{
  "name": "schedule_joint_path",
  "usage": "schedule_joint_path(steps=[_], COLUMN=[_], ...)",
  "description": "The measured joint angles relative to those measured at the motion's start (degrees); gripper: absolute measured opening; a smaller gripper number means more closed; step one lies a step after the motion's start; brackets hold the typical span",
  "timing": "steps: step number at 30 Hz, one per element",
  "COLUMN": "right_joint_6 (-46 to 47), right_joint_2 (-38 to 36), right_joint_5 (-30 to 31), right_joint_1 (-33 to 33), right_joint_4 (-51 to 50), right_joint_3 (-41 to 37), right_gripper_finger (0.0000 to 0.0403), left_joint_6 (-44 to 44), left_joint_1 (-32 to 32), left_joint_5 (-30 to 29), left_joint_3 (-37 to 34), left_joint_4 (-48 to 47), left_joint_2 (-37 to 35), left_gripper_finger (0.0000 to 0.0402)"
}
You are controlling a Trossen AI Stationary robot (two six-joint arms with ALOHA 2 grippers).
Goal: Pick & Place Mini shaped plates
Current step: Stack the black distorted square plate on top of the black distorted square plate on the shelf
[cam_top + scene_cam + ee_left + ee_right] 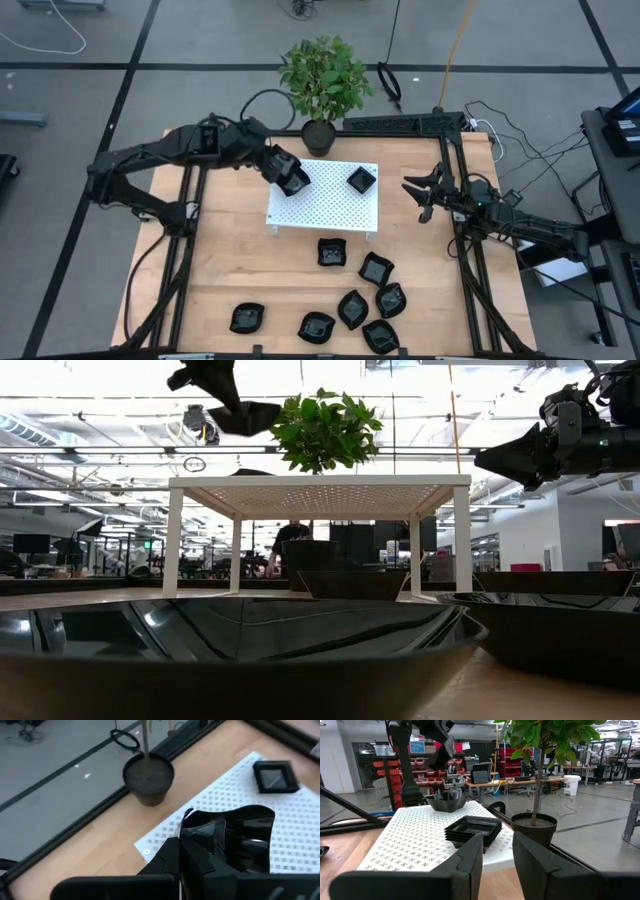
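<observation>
My left gripper [290, 176] hangs over the far left corner of the white perforated platform [330, 212], shut on a glossy black wavy-edged mini plate [245, 837]. In the low view that plate [250, 416] shows well above the platform top [320, 482]. A small stack of square black plates [361, 180] [472, 831] rests on the platform's far right part. In the right wrist view another dark dish [448, 803] seems to lie on the platform below the left gripper. Several more plates [352, 306] lie on the table near its near edge. My right gripper [424, 196] [497, 855] waits open beside the platform's right end. My left gripper pinches the wavy plate by its rim [192, 832] between its two fingers [200, 860]. It comes slanting down from the table's far left. The plate is lifted clear of the platform and sits tilted, reaching out beyond the fingertips.
A potted plant [318, 135] [148, 777] stands on the table just behind the platform's far edge. A black frame rail [400, 122] runs along the far side and down the right. One loose plate [246, 318] lies apart at the near left, and bare wood lies left of the platform.
</observation>
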Motion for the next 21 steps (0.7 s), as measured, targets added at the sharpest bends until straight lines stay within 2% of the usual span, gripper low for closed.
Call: schedule_joint_path(steps=[5, 16, 21], right_joint_6=[0.02, 0.02, 0.0], right_joint_2=[0.0, 0.0, -0.02], right_joint_5=[0.02, 0.02, 0.02], right_joint_1=[0.02, 0.02, 0.0], right_joint_4=[0.0, 0.02, 0.0], right_joint_3=[0.0, 0.0, 0.0], right_gripper_finger=[0.0094, 0.0095, 0.0094], left_joint_6=[1.68, 3.39, 4.56], left_joint_1=[2.44, 5.01, 5.04], left_joint_5=[4.25, 5.56, 7.95], left_joint_3=[-0.01, -0.08, -0.09], left_joint_4=[-0.31, -1.73, -1.63], left_joint_2=[2.24, 8.21, 10.32], left_gripper_finger=[0.0, 0.0001, 0.0001])
